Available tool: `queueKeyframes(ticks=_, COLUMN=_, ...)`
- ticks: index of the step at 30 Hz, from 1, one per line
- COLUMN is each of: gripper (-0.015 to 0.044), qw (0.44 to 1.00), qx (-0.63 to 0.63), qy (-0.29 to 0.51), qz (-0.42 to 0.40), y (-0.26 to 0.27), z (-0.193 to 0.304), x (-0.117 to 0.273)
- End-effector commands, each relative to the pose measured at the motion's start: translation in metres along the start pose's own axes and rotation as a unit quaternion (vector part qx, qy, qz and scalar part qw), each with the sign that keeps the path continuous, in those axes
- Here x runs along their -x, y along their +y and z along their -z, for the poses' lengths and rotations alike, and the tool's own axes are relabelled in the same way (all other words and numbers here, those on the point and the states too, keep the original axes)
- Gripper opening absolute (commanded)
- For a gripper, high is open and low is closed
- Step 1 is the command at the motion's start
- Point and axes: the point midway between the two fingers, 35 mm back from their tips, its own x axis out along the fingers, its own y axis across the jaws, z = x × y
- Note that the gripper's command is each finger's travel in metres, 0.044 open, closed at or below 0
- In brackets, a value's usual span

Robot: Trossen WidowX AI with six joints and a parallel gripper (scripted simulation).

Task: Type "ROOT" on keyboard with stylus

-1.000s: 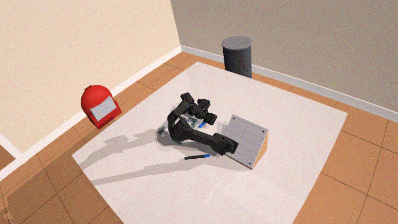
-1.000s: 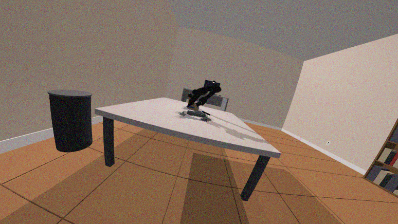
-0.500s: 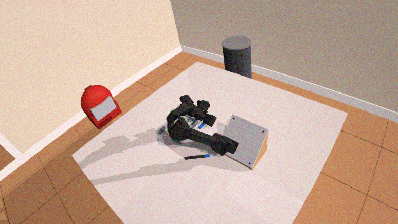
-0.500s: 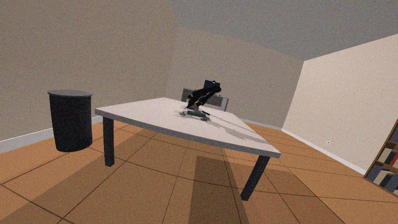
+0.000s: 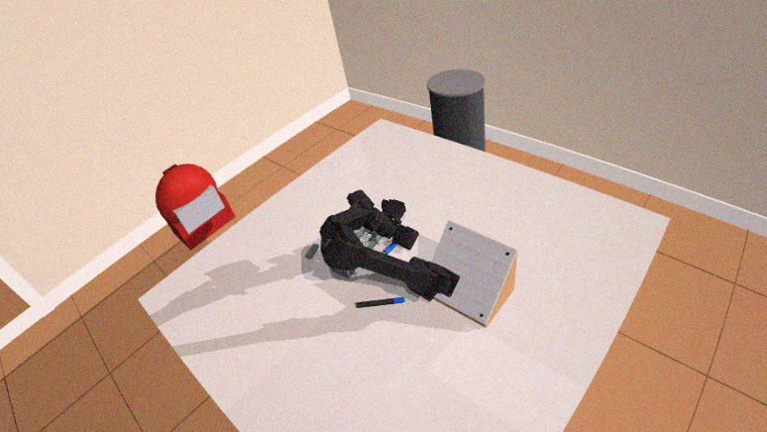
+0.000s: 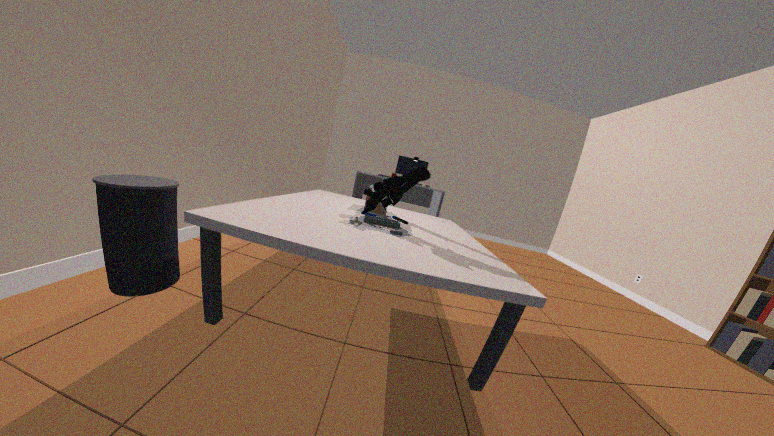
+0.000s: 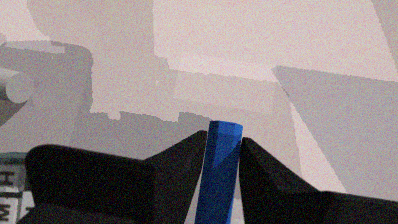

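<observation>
Wrist view, bottom centre: gripper (image 7: 222,150) clamped on blue stylus (image 7: 220,175), black fingers tight vs both sides, tip sticking up past them. Keyboard (image 7: 10,187) only sliver at lower-left edge, few letter keys visible. Beyond: white desk (image 7: 280,40) w/ grey shadows. Top view: arm (image 5: 376,252) folded low mid-frame; 2nd dark pen w/ blue end (image 5: 380,302) lying flat below arm, apart. Grey wedge board (image 5: 475,270) right of arm.
</observation>
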Motion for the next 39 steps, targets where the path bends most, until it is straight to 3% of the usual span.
queueKeyframes(ticks=1, gripper=0.0000, qw=1.000, qx=-0.004, qy=0.003, qz=0.002, y=-0.003, z=0.005, x=-0.008)
queueKeyframes(ticks=10, gripper=0.0000, qw=1.000, qx=-0.004, qy=0.003, qz=0.002, y=-0.003, z=0.005, x=-0.008)
queueKeyframes(ticks=16, gripper=0.0150, qw=1.000, qx=-0.001, qy=0.000, qz=0.002, y=-0.002, z=0.004, x=-0.007)
queueKeyframes(ticks=23, gripper=0.0150, qw=1.000, qx=-0.001, qy=0.000, qz=0.002, y=-0.002, z=0.002, x=-0.005)
queueKeyframes(ticks=30, gripper=0.0150, qw=1.000, qx=-0.004, qy=0.001, qz=0.002, y=-0.003, z=-0.026, x=0.044)
queueKeyframes(ticks=39, gripper=0.0150, qw=1.000, qx=-0.004, qy=0.001, qz=0.002, y=-0.003, z=-0.026, x=0.044)
